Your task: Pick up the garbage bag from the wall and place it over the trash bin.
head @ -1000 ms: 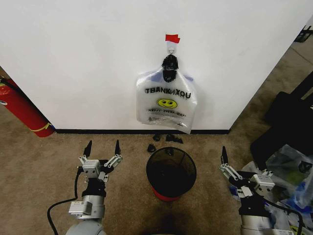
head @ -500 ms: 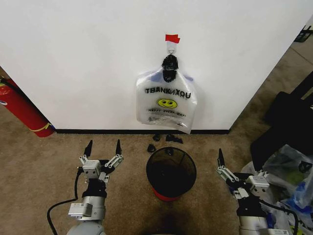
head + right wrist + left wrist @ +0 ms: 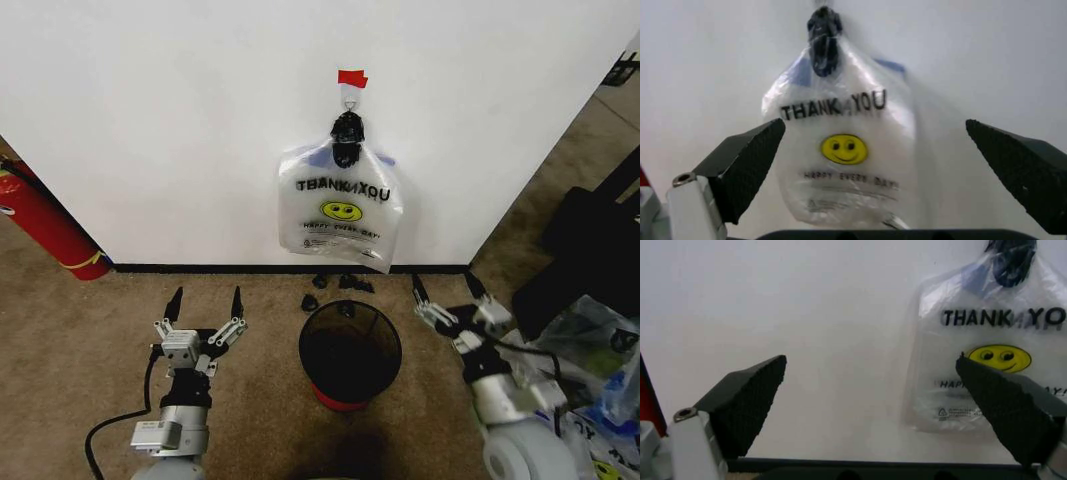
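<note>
Garbage bag (image 3: pixel 341 205) on white wall (image 3: pixel 180 120) hook | tan carpet (image 3: pixel 80 340), black baseboard (image 3: pixel 200 268) | both jaws spread

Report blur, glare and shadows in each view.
Head view: sharp except the blurred right arm, even light; the bag casts a faint shadow on the wall. Left wrist view: the near fingers are slightly soft, the bag sharp. Right wrist view: the bag is blurred. No glare.

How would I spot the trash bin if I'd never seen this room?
Look at the white wall with a bag hanging on it. Right below, on the carpet, stands the trash bin: round, black wire mesh, red base, unlike the long red fire extinguisher far left.
</note>
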Tool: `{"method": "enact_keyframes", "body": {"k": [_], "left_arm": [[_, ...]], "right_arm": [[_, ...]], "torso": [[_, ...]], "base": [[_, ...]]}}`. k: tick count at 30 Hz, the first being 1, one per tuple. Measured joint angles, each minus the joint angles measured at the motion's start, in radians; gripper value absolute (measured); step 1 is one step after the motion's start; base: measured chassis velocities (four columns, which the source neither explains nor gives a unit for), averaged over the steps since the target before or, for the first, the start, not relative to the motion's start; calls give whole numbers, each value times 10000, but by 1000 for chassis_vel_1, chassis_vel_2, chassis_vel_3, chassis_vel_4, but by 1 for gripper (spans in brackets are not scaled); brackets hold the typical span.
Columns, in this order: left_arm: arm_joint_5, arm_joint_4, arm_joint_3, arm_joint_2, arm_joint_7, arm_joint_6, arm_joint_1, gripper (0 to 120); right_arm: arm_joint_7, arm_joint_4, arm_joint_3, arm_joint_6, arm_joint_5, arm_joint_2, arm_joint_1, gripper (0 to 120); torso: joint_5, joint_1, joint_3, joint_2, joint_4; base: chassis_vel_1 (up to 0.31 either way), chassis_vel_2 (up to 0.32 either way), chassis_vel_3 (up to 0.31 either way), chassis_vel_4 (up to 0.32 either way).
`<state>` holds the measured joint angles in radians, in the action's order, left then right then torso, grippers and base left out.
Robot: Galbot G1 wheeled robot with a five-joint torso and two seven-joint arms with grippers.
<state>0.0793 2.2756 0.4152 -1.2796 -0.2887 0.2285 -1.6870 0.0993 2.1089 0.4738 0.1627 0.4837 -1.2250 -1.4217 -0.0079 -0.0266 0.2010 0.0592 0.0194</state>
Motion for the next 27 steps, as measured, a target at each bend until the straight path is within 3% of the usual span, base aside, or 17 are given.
{"method": "enact_keyframes", "body": {"k": [6, 14, 27], "left_arm": [[-189, 13, 89, -194, 0, -22, -221, 100], [-217, 12, 267, -321, 0, -31, -310, 100], [-215, -103, 290, -403, -14, -30, -286, 100]], "right_arm": [[163, -1320, -1156, -250, 819, 183, 2323, 100], [58, -2301, -2048, -560, 1458, 127, 4066, 100], [-285, -4383, -3108, -931, 2983, -679, 6887, 100]], "torso": [[0, 0, 0, 0, -1], [-2, -1, 0, 0, 0], [-2, -1, 0, -1, -1]], "base": [[0, 0, 0, 0], [0, 0, 0, 0], [0, 0, 0, 0]]}}
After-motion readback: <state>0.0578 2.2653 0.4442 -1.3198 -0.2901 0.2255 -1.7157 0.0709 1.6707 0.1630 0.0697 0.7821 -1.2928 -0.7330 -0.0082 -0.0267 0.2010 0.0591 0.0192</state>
